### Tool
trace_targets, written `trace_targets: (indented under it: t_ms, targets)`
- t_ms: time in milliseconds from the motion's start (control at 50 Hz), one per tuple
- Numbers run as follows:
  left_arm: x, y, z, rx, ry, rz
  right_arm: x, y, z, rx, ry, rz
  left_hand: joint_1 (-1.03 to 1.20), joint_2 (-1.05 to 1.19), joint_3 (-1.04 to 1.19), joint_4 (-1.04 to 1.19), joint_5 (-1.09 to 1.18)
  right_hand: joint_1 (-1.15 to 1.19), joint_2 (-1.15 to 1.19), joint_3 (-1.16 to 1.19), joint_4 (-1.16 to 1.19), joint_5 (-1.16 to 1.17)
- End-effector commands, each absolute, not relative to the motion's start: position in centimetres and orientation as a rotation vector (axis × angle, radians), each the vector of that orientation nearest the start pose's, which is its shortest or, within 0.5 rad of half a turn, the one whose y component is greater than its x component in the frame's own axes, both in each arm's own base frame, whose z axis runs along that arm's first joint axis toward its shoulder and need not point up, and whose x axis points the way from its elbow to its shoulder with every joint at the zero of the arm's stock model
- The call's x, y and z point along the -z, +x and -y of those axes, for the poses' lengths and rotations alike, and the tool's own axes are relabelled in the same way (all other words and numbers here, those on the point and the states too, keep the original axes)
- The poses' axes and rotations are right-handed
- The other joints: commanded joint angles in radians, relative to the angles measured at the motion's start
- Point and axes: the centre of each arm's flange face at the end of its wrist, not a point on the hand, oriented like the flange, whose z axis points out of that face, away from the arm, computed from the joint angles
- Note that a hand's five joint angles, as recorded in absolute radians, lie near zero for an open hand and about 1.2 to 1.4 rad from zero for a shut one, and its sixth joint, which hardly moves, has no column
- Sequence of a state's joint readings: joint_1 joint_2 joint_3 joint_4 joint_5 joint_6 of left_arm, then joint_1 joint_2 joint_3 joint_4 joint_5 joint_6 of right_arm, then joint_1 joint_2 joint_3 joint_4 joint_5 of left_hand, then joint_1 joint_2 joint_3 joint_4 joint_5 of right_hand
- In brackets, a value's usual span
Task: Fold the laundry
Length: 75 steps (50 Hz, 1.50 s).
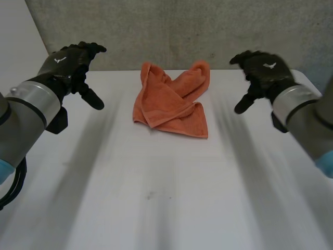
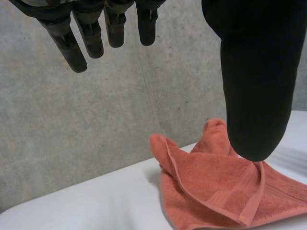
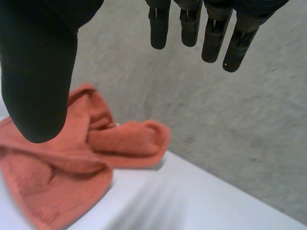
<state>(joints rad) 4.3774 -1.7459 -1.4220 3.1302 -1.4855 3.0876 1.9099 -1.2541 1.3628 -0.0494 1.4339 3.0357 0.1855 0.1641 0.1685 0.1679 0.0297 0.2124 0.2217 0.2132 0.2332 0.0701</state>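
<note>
One white table [image 1: 156,208], orange towel [image 1: 170,107], concrete wall [image 1: 182,31]

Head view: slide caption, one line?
Left robot hand and right robot hand open, flanking crumpled orange towel on white table.

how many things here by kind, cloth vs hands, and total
orange towel: 1
robot hands: 2, the left hand and the right hand, both open and off the towel
total: 3
</note>
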Motion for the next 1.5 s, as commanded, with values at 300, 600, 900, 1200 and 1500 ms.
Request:
trace_targets:
  t_ms: [300,600,900,1200,1500]
  targets:
    - [-28.7,-24.7,28.5,2.36,0.457,-2.501,-13.8,36.9,36.9,1.9,-0.865,-1.83,-0.011,0.01,0.006,0.007,-0.03,0.028,0.019,0.027,0.007,-0.004]
    - [-28.2,-24.8,28.6,2.346,0.46,-2.513,-11.4,40.2,37.6,1.887,-0.913,-1.832,-0.011,0.01,0.006,0.007,-0.03,0.391,0.382,0.39,0.37,0.359]
    - [-28.1,-25.1,28.3,2.353,0.475,-2.514,-12.1,40.1,37.2,1.969,-0.985,-1.917,-0.011,0.01,0.006,0.007,-0.03,1.184,1.175,1.183,1.163,1.152]
    - [-28.5,-25.3,28.0,2.37,0.484,-2.506,-25.4,38.7,31.5,2.033,-1.014,-1.704,-0.011,0.01,0.006,0.007,-0.03,0.944,0.935,0.943,0.923,0.912]
    - [-28.2,-25.6,27.4,2.362,0.502,-2.522,-15.8,41.2,35.6,2.087,-1.239,-1.739,-0.011,0.01,0.006,0.007,-0.03,0.363,0.353,0.362,0.342,0.33]
